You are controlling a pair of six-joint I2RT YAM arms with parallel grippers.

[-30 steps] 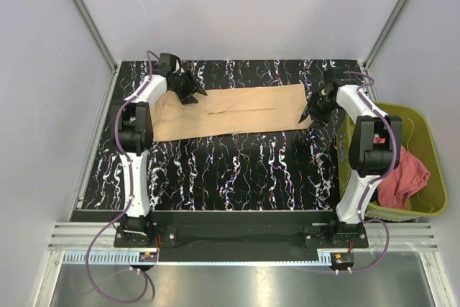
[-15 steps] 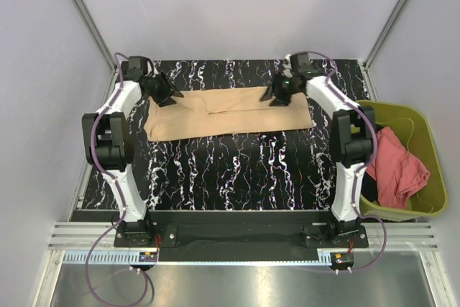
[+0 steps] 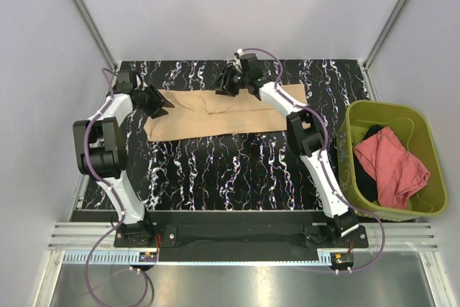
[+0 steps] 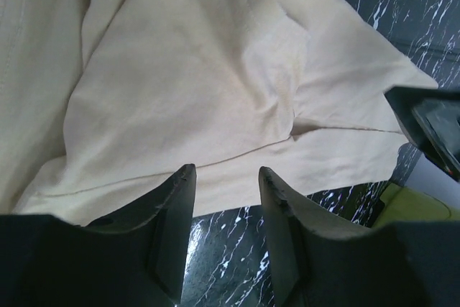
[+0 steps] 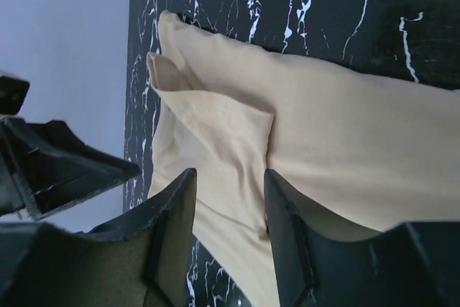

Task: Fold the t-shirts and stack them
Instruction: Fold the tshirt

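The tan-beige t-shirt (image 3: pixel 230 113) lies flat as a long folded strip across the back of the table. It also shows in the left wrist view (image 4: pixel 194 84) and the right wrist view (image 5: pixel 323 127). My left gripper (image 3: pixel 155 102) hovers at the strip's left end, open and empty, with its jaws (image 4: pixel 226 177) just above the cloth edge. My right gripper (image 3: pixel 228 84) is over the strip's far edge near the middle, jaws (image 5: pixel 230 177) open and empty above the cloth. The salmon-red t-shirt (image 3: pixel 392 167) lies crumpled in the bin.
The olive-green bin (image 3: pixel 425 134) stands off the table's right side and also holds a dark cloth (image 3: pixel 368 177). Grey walls and metal posts close in the table's back and sides. Each wrist view shows the other gripper at its edge.
My right gripper has swept left along the shirt's far edge, from its right end to near its middle. My left gripper has moved left to the shirt's left end.
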